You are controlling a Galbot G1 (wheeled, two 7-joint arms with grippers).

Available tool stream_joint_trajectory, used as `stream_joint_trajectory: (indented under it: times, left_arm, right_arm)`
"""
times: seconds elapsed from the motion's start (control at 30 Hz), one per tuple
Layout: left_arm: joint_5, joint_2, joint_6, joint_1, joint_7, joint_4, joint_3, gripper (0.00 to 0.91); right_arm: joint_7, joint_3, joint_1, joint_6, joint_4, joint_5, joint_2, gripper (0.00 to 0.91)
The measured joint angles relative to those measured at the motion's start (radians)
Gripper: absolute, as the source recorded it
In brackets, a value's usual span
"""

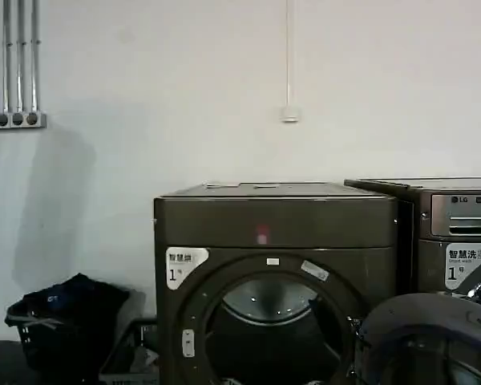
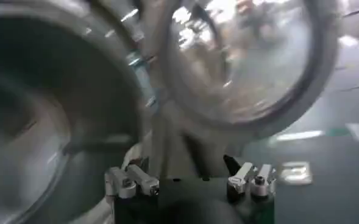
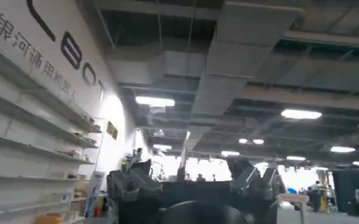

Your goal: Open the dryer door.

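Observation:
The dryer (image 1: 276,220) is the dark bronze-brown box in the middle of the head view, with a small red light and a white "1" sticker. Its drum opening (image 1: 272,329) is uncovered. The dryer door (image 1: 429,341) stands swung out to the right, dark grey inner side facing me. In the left wrist view the door's chrome rim and glass (image 2: 246,67) hang just beyond my left gripper (image 2: 191,182), which is open and holds nothing; the drum mouth (image 2: 39,122) lies beside it. My right gripper (image 3: 191,182) is open, empty and pointed up at the ceiling.
The LG-marked machine (image 1: 457,233) stands directly to the right of the dryer, behind the swung door. A dark laundry basket (image 1: 64,325) with clothes and a grey crate (image 1: 128,357) sit on the floor to the left. A white wall is behind.

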State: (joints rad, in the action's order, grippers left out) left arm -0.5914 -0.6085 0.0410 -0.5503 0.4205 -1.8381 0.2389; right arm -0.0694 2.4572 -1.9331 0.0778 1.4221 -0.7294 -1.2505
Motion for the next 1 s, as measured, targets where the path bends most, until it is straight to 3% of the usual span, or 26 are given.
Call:
stream_joint_trajectory:
  times: [0.37, 0.5, 0.77, 1.0]
  left_arm:
    - [-0.080, 0.191, 0.247, -0.234, -0.093, -0.076, -0.316, 0.907]
    - [-0.115, 0.247, 0.324, -0.276, -0.088, -0.087, -0.383, 0.907]
    - [-0.307, 0.414, 0.549, -0.303, -0.068, -0.120, -0.436, 0.907]
    - [-0.566, 0.579, 0.697, -0.353, -0.218, -0.162, -0.445, 0.907]
  right_arm:
    - [-0.009, -0.033, 0.038, 0.001, -0.023, 0.038, 0.034, 0.907]
    - [-0.010, -0.033, 0.037, 0.002, -0.043, 0.040, 0.051, 0.907]
    - [-0.022, -0.025, 0.021, 0.014, -0.115, 0.049, 0.099, 0.907]
    - [-0.021, -0.042, 0.034, 0.012, -0.141, 0.058, 0.131, 0.907]
